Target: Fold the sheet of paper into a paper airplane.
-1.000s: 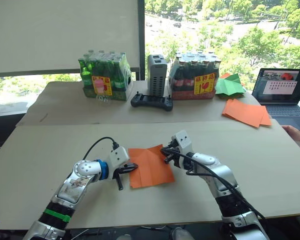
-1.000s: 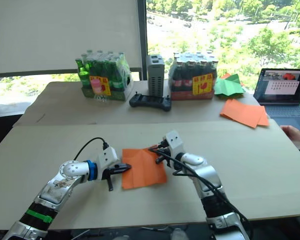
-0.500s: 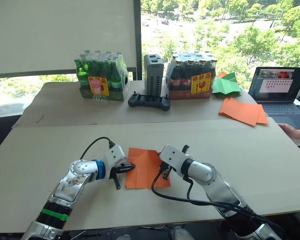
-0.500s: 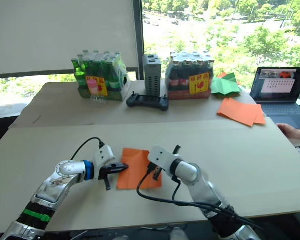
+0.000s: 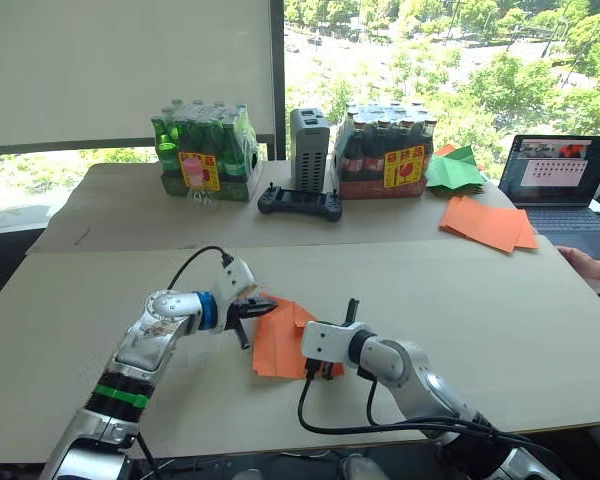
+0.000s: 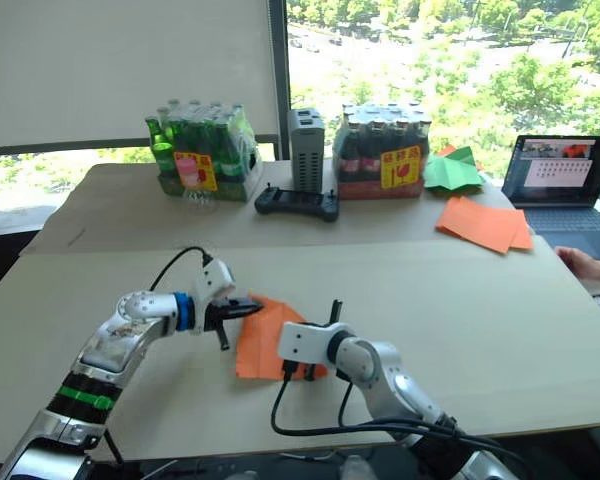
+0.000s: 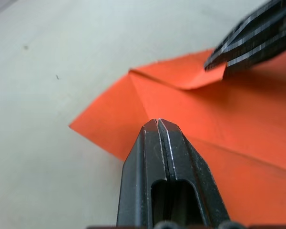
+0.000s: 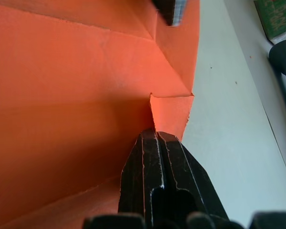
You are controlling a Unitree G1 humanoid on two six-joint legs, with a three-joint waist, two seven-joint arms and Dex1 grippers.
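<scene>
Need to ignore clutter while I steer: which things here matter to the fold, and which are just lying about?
In the job:
sheet of paper
left gripper, shut
right gripper, shut

Lying about:
orange pile
green paper pieces
bottle packs
controller
laptop

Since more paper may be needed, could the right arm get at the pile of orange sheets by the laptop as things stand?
Probably not at once: the right gripper is shut on the sheet of paper, and the pile of orange sheets lies well across the table.

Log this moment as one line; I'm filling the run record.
stage: folding | sheet of paper: on table, partly folded | left gripper: shut, just above sheet | right gripper: shut, at small folded flap
</scene>
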